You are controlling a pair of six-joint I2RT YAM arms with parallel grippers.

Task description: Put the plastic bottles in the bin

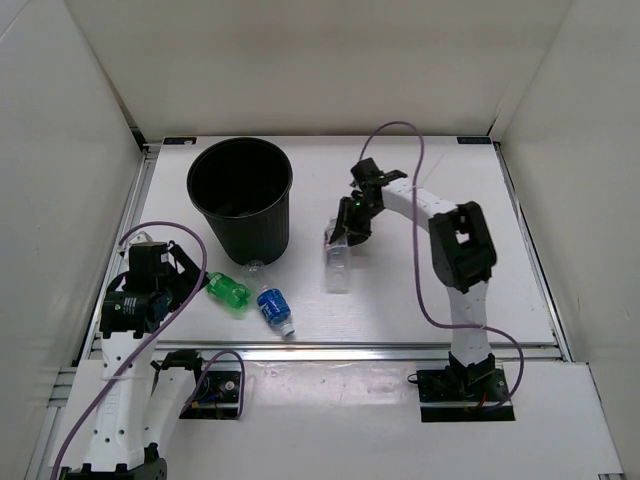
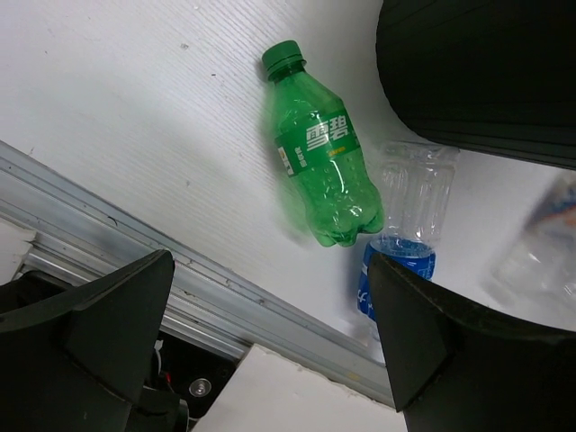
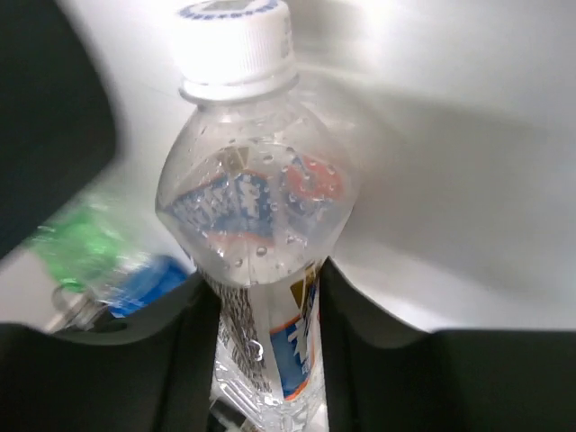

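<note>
The black bin [image 1: 240,195] stands upright at the back left. My right gripper [image 1: 347,232] is shut on a clear white-capped bottle [image 1: 337,265] to the right of the bin. In the right wrist view the fingers [image 3: 360,342] clamp that bottle's body [image 3: 256,207], cap pointing away. A green bottle [image 1: 228,292] and a blue-label bottle [image 1: 274,310] lie in front of the bin. The blue-label bottle's clear end [image 1: 255,266] lies against the bin's base. My left gripper [image 1: 190,268] is open and empty, just left of the green bottle [image 2: 324,171].
The table's metal front rail [image 2: 180,270] runs just below the lying bottles. White walls enclose the table on three sides. In the left wrist view the bin wall [image 2: 486,72] sits close above the blue-label bottle [image 2: 396,265].
</note>
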